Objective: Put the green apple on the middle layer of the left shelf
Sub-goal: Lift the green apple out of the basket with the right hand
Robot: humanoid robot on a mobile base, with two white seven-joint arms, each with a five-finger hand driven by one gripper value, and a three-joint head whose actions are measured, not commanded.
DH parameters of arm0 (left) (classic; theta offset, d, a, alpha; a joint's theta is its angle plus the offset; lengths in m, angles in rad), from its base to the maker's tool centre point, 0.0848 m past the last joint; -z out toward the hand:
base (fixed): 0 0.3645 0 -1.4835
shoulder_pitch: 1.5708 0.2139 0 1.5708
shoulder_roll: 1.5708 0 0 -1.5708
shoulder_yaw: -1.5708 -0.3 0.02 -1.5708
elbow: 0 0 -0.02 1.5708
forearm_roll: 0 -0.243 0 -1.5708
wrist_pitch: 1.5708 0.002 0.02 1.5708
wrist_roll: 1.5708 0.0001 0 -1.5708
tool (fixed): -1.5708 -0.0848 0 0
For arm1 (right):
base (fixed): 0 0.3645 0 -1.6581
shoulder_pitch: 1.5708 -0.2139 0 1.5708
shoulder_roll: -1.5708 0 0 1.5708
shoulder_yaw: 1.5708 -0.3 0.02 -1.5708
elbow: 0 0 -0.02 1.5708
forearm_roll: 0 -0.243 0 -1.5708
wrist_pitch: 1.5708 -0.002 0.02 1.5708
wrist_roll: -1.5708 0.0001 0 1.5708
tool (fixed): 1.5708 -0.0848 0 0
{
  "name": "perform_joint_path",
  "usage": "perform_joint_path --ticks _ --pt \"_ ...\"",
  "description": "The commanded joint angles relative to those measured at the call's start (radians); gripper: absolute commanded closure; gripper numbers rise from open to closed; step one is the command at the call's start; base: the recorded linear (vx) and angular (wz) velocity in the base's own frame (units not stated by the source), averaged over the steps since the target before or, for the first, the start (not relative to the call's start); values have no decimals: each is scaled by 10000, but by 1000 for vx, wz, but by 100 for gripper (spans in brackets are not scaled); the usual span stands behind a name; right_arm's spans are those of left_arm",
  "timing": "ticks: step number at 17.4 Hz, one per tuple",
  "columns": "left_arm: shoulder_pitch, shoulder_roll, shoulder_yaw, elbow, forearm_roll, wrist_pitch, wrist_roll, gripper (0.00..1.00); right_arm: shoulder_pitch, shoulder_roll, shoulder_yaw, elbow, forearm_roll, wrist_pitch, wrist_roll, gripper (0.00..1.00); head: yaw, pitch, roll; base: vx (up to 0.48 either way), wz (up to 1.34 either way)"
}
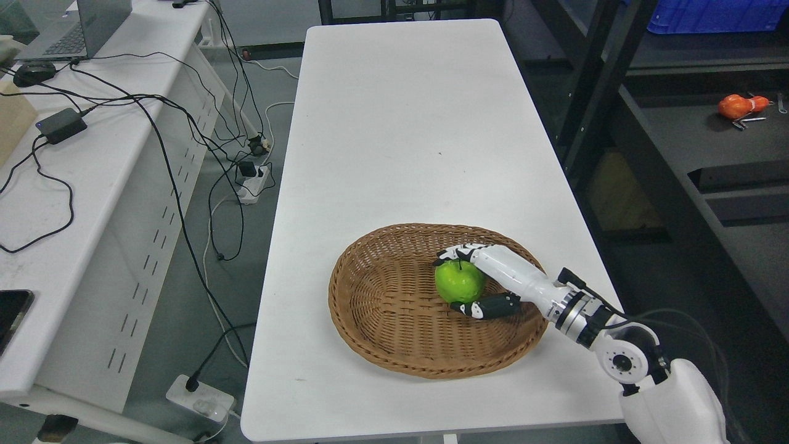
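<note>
A round, glossy green apple (458, 282) sits inside a shallow oval woven wicker basket (382, 308), toward the basket's right half, and the basket rests on the near end of a long white rectangular desk (400, 123). The right robot hand (471, 280), white with dark fingertips, reaches in from the lower right over the basket's rim and is wrapped around the apple: its fingers (459, 253) curl over the top and far side of the fruit while the thumb (487, 306) presses against the near lower side. The apple appears to touch the basket floor, though I cannot tell for certain. To the right stands a dark metal shelf (709, 142), with a small orange object (736, 106) lying on one of its layers, well apart from the basket.
</note>
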Motion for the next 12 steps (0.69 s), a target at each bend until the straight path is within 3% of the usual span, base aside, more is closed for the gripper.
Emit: perform_joint_path --ticks 1,7,12 --pt "0 175 0 -4 0 6 -9 0 245 1013 -2673 -590 -1122 -120 -1690 100 0 0 0 0 0" --pt "0 175 0 -4 0 6 -9 0 505 1044 -3305 -652 -1107 1244 -4607 100 0 0 0 2 2" --pt "0 175 0 -4 0 6 -9 0 782 1488 -3305 -958 -1122 1277 -4687 100 0 1 0 9 5"
